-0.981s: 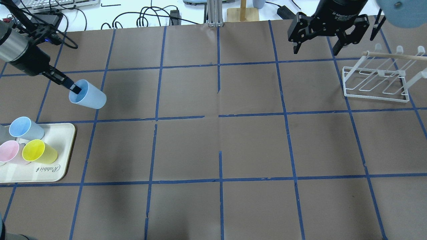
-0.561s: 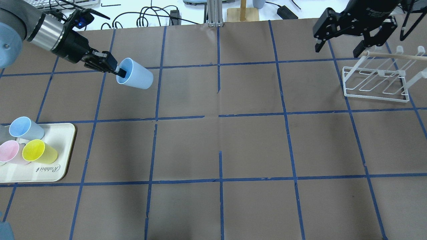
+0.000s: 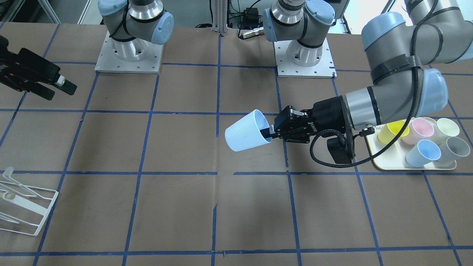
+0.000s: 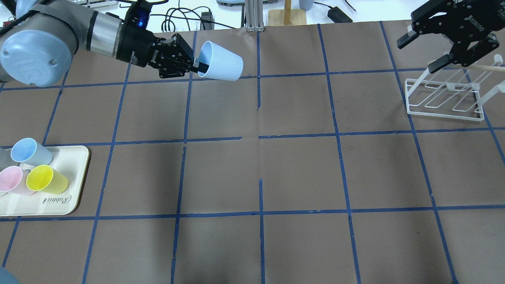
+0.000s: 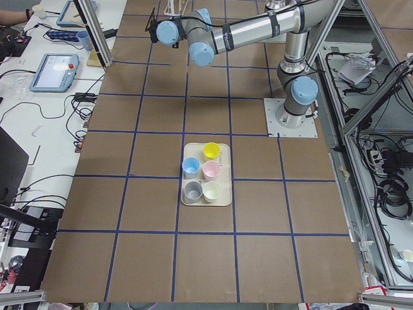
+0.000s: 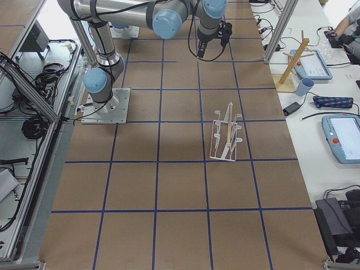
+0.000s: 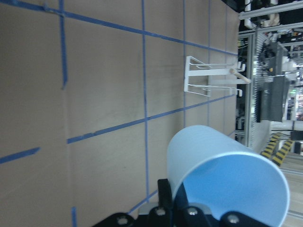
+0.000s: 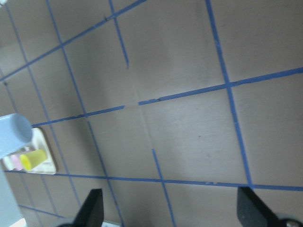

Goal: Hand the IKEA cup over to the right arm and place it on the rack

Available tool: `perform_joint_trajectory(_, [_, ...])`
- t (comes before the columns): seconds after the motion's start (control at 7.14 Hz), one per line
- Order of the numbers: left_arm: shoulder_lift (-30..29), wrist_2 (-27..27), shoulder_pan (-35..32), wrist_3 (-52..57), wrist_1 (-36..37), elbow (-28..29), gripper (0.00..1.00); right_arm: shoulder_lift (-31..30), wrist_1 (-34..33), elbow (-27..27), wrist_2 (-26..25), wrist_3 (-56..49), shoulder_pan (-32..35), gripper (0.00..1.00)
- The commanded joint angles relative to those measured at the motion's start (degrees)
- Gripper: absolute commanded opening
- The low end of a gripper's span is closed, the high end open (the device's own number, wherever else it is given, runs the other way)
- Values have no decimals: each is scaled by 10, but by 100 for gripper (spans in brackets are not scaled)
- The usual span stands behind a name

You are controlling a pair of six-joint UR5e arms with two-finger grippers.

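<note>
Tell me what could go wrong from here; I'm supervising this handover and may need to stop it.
The left gripper pinches the blue cup only at its rim, sideways in mid-air; it could pivot or slip. The open right gripper is far across the table, so that thin grip must last a long carry.

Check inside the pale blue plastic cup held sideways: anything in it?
The pale blue plastic cup holds only one black finger of the left gripper; its bottom is hidden.
</note>
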Motion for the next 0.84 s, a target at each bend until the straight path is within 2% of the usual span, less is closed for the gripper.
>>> perform_joint_trajectory(0.0, [-1,-118,-52,-54,-3,-26,0,0,77,5,114,-51,-30,100])
perform_joint_trajectory(0.28, [-11,-223,-67,-70,0,-60,0,-1,147,33,218,-80,-30,100])
perform_joint_trajectory(0.42, [-13,-239,-76,-68,4,-70,0,-6,153,48,246,-85,-29,100])
perform_joint_trajectory(0.56, [-15,-297,-95,-70,3,-79,0,-15,168,72,265,-87,-29,100])
perform_joint_trajectory(0.7, [-16,-332,-111,-69,6,-87,0,-20,168,107,279,-95,-28,100])
